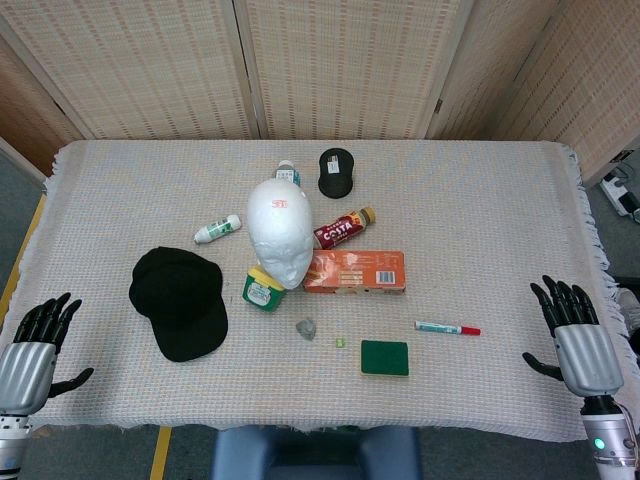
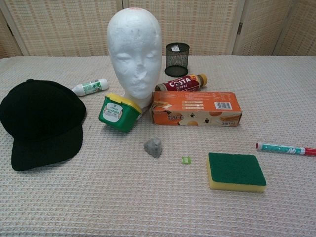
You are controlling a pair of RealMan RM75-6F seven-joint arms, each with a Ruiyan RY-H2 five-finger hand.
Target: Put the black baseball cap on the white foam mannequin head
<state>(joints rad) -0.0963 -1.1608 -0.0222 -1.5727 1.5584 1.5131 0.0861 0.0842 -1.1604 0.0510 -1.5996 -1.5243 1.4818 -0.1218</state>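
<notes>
The black baseball cap (image 1: 179, 301) lies flat on the table at the left, brim toward the front edge; it also fills the left of the chest view (image 2: 41, 122). The white foam mannequin head (image 1: 280, 231) stands upright at the table's middle, bare, facing the front (image 2: 134, 55). My left hand (image 1: 33, 345) rests at the front left corner with fingers spread and nothing in it, well left of the cap. My right hand (image 1: 576, 335) sits at the front right edge, fingers spread and empty. Neither hand shows in the chest view.
Against the head's base lean a green tub with yellow lid (image 2: 118, 112) and an orange box (image 2: 195, 108). Behind are a Costa bottle (image 1: 344, 229), a black mesh cup (image 1: 336, 172) and a white bottle (image 1: 217, 229). In front lie a grey lump (image 2: 153, 147), a green sponge (image 2: 236, 171) and a marker (image 1: 447, 328).
</notes>
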